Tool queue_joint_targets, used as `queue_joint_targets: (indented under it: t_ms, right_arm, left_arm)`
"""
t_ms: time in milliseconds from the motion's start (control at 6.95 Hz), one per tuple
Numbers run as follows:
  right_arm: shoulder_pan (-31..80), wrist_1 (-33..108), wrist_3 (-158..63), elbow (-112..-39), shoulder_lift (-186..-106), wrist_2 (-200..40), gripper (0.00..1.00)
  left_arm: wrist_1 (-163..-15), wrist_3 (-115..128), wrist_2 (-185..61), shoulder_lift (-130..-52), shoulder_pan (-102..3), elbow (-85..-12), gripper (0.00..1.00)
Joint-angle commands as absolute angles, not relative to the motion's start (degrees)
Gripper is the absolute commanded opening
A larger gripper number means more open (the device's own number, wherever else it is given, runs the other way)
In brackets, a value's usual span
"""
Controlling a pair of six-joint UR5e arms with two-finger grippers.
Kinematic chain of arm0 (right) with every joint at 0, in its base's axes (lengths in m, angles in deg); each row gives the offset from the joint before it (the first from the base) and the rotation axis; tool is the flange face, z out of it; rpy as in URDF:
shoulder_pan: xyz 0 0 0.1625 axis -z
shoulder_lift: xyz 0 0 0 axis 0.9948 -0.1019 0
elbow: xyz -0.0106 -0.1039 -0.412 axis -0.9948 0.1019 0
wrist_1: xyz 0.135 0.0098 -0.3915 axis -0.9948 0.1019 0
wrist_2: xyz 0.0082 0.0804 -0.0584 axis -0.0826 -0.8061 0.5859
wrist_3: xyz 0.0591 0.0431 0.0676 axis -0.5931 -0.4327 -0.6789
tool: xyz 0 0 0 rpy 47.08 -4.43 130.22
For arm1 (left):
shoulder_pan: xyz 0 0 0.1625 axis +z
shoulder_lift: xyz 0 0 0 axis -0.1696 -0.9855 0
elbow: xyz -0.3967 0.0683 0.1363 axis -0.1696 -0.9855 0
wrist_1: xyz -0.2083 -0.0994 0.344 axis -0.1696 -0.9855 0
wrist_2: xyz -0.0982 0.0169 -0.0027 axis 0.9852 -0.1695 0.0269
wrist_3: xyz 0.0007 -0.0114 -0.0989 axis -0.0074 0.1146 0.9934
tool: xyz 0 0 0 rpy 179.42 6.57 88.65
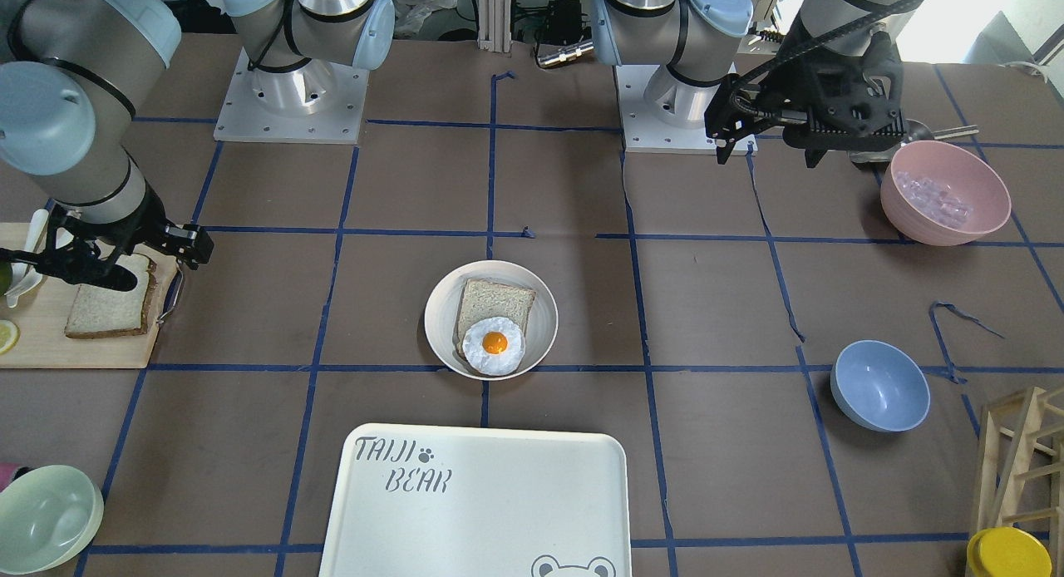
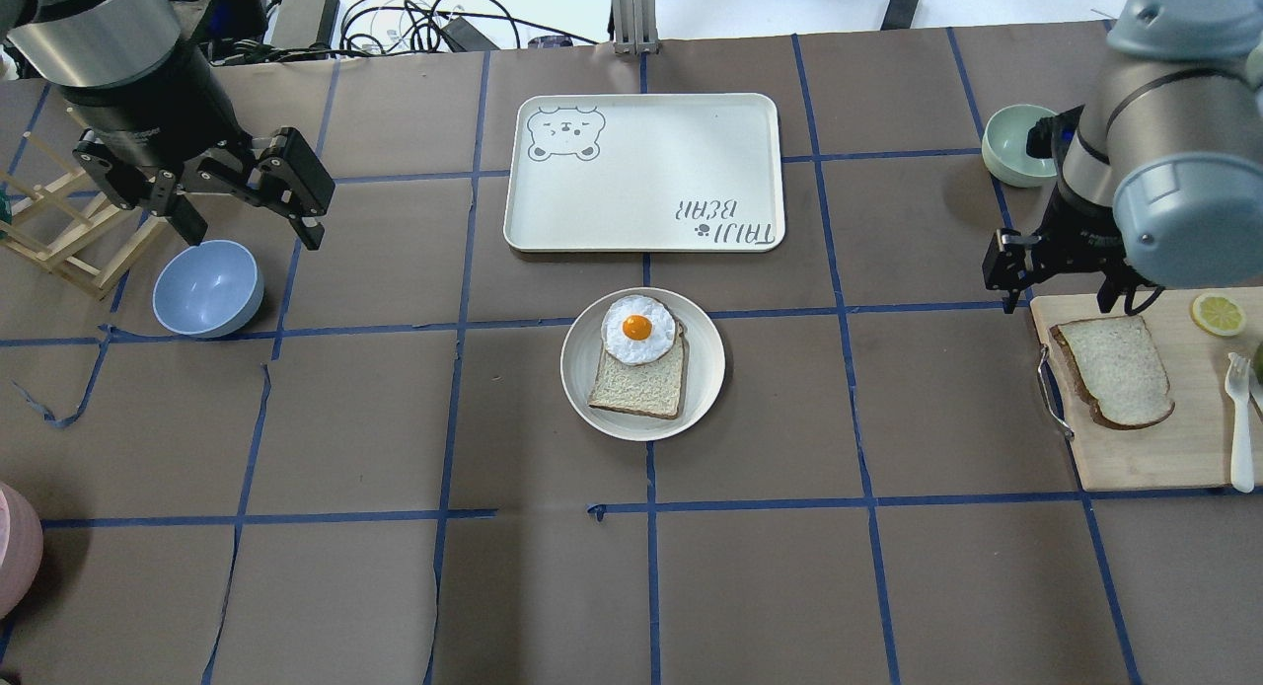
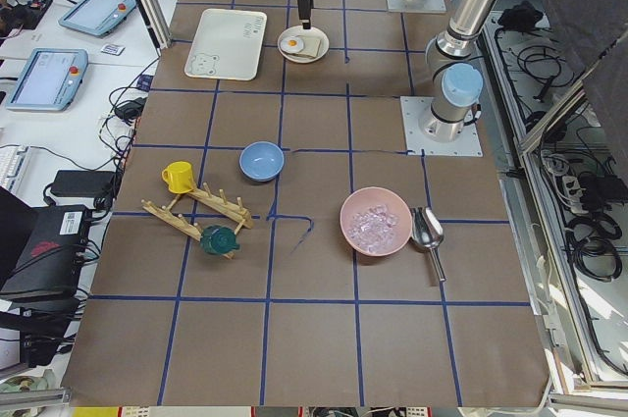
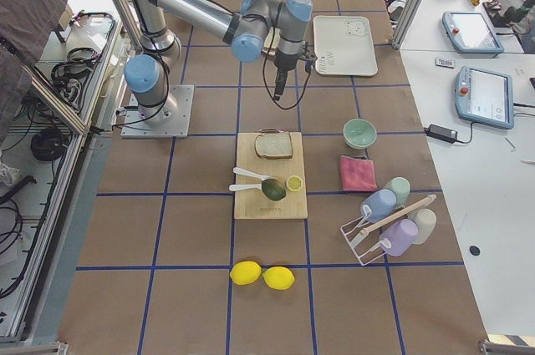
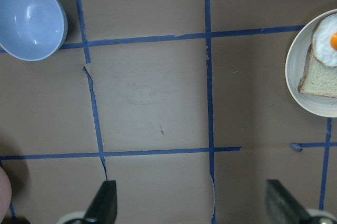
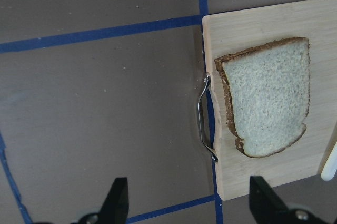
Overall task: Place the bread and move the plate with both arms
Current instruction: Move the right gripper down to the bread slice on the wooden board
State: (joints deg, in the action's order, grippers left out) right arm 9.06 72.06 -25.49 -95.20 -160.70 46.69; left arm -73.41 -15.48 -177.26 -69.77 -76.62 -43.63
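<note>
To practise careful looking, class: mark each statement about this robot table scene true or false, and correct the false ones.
1. The dark-crusted bread lies on the wooden board. True.
2. A fried egg lies on the paler slice in the plate. True.
3. The right gripper is shut on the dark-crusted bread. False: it is open and holds nothing, above the board's edge beside the bread.
4. The plate stands on the tray. False: it stands on the table, apart from the tray.
5. The left gripper is open, near the blue bowl. True.
</note>
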Motion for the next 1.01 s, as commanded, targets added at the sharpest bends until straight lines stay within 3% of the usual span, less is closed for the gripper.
queue_joint_targets:
  t_ms: [0,288,576,863]
  right_arm:
    - [11.9,83.3,-19.3,-103.0,-157.5,48.8,0.72]
    - [12.6,92.7,-11.4,-105.0,-154.1,51.6,0.72]
    - [13.0,92.8,-9.8,-105.0,-153.1,52.3,0.57]
    - [13.1,93.0,-5.6,-105.0,-152.4,53.6,0.52]
  left_arm:
    - [-73.4,-15.5,-177.3,-69.9,-76.6,-43.6,1.00]
    - [-73.5,-15.5,-177.3,-69.7,-76.6,-43.6,1.00]
    - [-73.3,-15.5,-177.3,-69.9,-76.6,-43.6,1.00]
    - [-73.4,-15.5,-177.3,-69.7,-76.6,-43.6,1.00]
